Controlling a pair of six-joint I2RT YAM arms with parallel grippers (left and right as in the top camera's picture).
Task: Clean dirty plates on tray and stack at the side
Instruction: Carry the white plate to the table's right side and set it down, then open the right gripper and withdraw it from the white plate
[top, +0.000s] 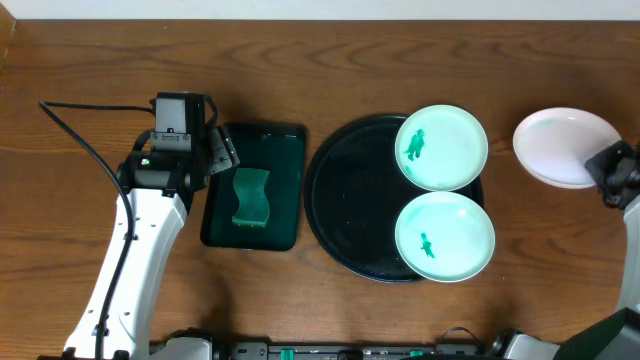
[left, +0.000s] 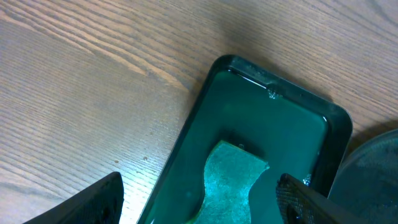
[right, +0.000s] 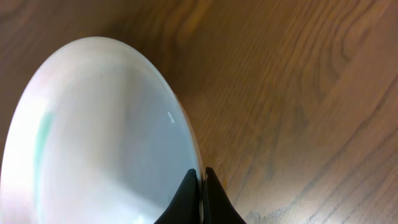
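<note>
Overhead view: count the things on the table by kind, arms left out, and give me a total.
Plates: 3
Black round tray: 1
Green rectangular tray: 1
Green sponge: 1
Total: 6

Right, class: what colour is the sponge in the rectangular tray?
The sponge is light green; the overhead view shows it best.
</note>
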